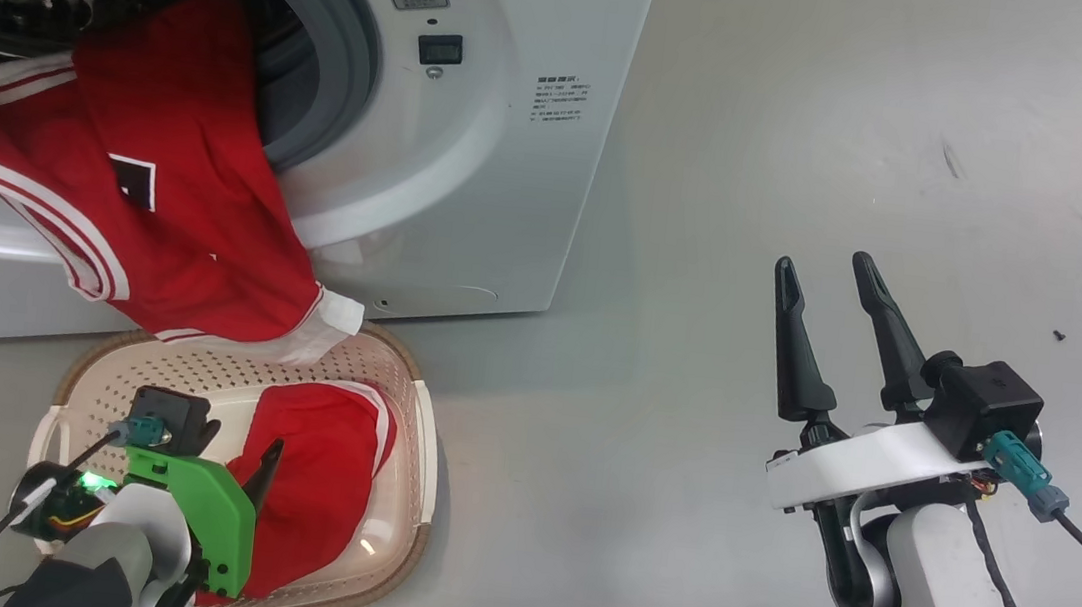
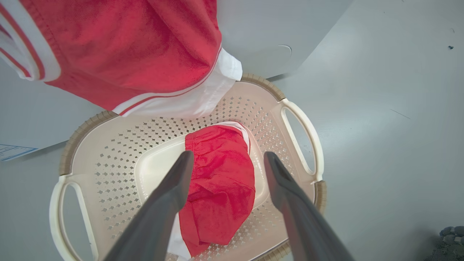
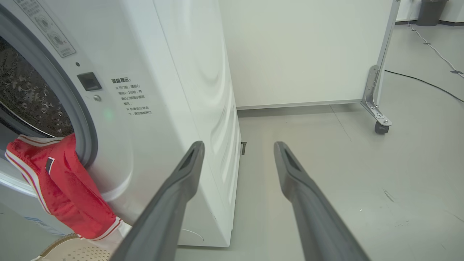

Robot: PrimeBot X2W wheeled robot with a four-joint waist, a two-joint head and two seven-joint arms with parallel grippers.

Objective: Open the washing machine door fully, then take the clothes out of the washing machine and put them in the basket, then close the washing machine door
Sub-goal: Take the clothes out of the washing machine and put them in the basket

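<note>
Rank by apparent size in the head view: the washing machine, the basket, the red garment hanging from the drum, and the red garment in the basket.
1. washing machine
2. hanging garment and basket, about alike, so unranked
3. garment in the basket

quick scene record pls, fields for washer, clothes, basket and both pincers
washer: drum open, one red garment hanging out, its white hem down at the basket's back rim
basket: on the floor before the washer, holds a second red garment
left pincer: open, over the second red garment, holding nothing
right pincer: open, empty, over bare floor
pending: hanging garment into basket
</note>
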